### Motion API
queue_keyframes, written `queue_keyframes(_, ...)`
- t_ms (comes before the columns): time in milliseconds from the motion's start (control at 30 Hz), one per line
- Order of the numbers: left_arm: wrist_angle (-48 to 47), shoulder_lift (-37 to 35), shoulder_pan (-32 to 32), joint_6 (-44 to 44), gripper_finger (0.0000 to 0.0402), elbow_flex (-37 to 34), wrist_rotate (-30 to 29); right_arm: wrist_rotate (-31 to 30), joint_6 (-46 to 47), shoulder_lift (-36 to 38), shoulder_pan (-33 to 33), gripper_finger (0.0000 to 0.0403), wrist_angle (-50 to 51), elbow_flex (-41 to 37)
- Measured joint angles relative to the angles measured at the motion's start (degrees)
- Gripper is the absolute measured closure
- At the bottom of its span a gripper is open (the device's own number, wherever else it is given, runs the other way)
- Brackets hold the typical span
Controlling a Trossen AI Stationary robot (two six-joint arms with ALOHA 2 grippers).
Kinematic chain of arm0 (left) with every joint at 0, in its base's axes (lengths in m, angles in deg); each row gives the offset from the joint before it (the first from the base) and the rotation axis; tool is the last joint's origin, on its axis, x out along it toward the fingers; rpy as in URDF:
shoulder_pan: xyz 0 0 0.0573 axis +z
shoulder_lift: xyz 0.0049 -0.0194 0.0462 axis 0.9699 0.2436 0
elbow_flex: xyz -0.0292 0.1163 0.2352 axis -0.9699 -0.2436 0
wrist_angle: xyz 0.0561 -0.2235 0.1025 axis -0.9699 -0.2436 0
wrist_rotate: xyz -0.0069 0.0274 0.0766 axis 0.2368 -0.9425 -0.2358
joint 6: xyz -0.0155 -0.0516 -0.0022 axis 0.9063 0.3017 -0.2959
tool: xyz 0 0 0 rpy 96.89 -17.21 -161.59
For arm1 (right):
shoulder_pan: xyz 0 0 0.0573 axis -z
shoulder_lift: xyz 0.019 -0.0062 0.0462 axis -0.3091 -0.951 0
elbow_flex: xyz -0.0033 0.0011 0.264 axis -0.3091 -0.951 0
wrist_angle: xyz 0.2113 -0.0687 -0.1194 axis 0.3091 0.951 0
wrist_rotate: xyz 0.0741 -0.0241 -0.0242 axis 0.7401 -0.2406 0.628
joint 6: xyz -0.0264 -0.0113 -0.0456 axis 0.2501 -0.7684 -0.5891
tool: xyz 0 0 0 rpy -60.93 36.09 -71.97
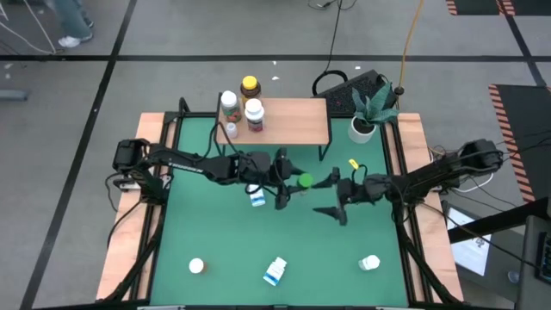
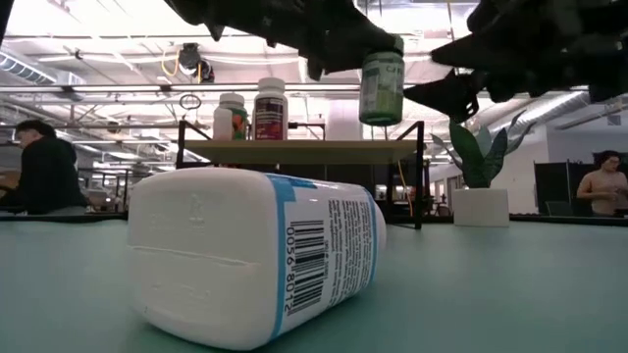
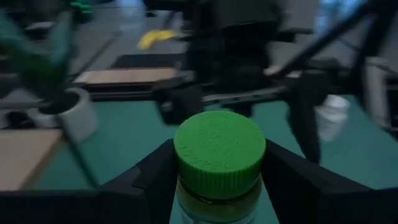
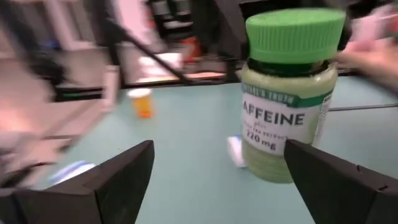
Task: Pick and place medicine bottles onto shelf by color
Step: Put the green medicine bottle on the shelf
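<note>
A green-capped medicine bottle (image 1: 304,181) with a pale green label hangs upright above the middle of the green mat, and my left gripper (image 1: 296,182) is shut on it. My right gripper (image 1: 331,196) stands open just to the bottle's right; its fingers (image 4: 118,177) sit wide apart, short of the bottle (image 4: 287,118), touching nothing. The shelf (image 1: 288,122) stands at the far edge. It carries an amber bottle (image 1: 250,86) and two white-capped ones (image 1: 254,113). My left gripper pinches the green bottle between its two fingers (image 3: 152,177), on the upper body just below the cap (image 3: 219,149). The fingers come nearly level from the table's left. The bottle hangs upright, lifted clear of the mat (image 2: 382,88).
A blue-labelled bottle (image 1: 257,199) lies under my left gripper. Near the front edge are a white-capped orange bottle (image 1: 196,266), a blue-labelled one on its side (image 1: 275,271) and a white one (image 1: 370,262). A potted plant (image 1: 362,127) stands right of the shelf.
</note>
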Motion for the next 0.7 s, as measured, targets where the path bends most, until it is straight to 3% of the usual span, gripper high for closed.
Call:
queue_keyframes(100, 0.6, -0.1, 0.0, -1.1, 0.0199, 0.0, 3.8, 8.2, 2.3, -1.7, 1.9, 0.0046, -5.2, -1.4)
queue_keyframes(167, 0.9, -0.1, -0.1, -1.2, 0.0198, 0.0, 4.1, 9.9, 3.0, -3.5, 2.5, 0.0046, -8.9, -1.8)
queue_keyframes(433, 2.0, -0.1, -0.3, -1.1, 0.0195, 0.0, 5.8, -2.2, 1.0, -9.7, 4.1, 0.0046, -13.1, -1.8)
queue_keyframes(700, 3.0, -0.1, -0.6, -1.6, 0.0194, 0.0, 6.1, 6.9, 1.5, -11.9, 4.2, 0.0046, -20.0, -1.3)
